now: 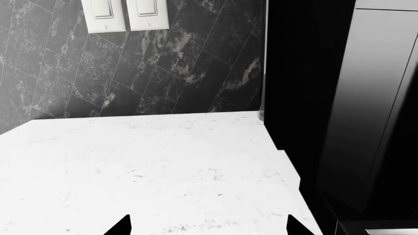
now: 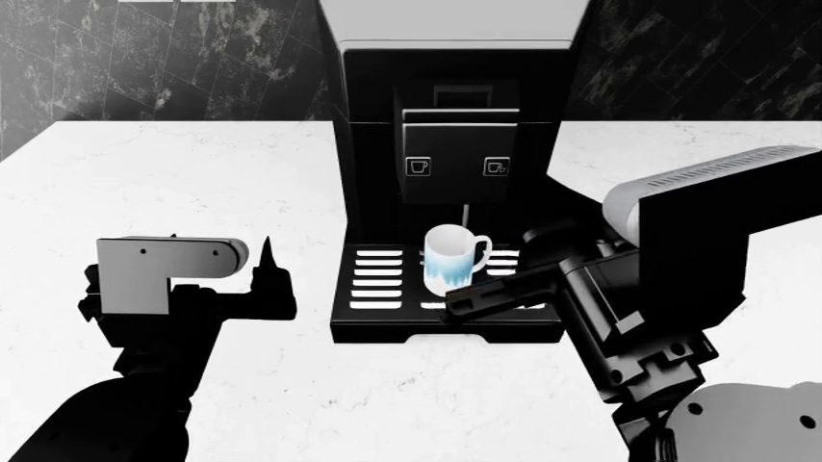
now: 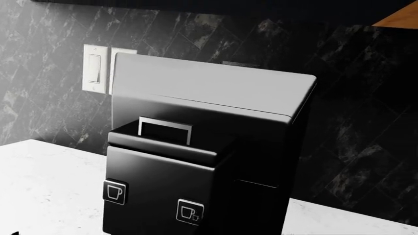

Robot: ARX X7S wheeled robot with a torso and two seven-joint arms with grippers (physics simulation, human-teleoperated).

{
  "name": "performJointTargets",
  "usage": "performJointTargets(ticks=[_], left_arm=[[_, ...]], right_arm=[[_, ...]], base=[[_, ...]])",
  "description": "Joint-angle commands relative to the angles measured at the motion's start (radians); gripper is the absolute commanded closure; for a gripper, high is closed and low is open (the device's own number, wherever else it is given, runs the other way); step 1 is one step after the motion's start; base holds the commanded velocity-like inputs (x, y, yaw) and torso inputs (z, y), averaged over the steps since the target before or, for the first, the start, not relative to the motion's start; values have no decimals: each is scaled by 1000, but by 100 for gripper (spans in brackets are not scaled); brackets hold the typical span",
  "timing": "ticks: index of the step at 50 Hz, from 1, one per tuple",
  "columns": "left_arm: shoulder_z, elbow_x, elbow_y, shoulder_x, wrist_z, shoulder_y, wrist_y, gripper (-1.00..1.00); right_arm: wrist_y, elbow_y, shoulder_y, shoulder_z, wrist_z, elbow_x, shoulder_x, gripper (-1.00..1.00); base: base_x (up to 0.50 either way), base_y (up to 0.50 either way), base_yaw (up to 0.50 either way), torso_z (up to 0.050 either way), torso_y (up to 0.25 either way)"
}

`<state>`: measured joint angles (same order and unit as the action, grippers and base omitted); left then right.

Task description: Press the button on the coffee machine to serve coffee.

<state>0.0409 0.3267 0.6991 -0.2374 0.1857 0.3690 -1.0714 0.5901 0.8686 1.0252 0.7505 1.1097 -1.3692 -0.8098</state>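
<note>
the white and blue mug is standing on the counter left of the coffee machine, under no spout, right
No. The head view shows the mug standing on the coffee machine's slotted drip tray, below the front panel with the two cup-icon buttons, not on the counter to its left.

Sharp, evenly lit, high-contrast renders

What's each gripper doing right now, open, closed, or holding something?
Left gripper: open, holding nothing.
Right gripper: cannot tell whether open or closed; nothing visibly held.

The mug (image 2: 452, 258) is set on the drip tray (image 2: 379, 289) of the coffee machine (image 2: 449, 115), below its two buttons (image 2: 419, 166).
</note>
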Motion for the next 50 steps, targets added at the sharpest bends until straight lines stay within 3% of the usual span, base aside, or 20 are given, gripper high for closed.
performJointTargets(ticks=[1, 28, 29, 50], left_arm=[[18, 23, -5, 13, -12, -2, 17, -100], [10, 32, -13, 7, 0, -11, 31, -100], [13, 33, -11, 4, -2, -12, 31, -100], [-2, 24, -46, -3, 2, -48, 84, -100]], right_arm=[[-11, 58, -12, -41, 49, -36, -66, 100], [-206, 9, -347, -64, -16, 155, -238, 100], [-213, 3, -356, -64, -20, 162, -240, -100], [-331, -97, -505, -55, -83, 259, -255, -100]], base=[[0, 0, 0, 0, 0], [0, 0, 0, 0, 0], [0, 0, 0, 0, 0], [0, 0, 0, 0, 0]])
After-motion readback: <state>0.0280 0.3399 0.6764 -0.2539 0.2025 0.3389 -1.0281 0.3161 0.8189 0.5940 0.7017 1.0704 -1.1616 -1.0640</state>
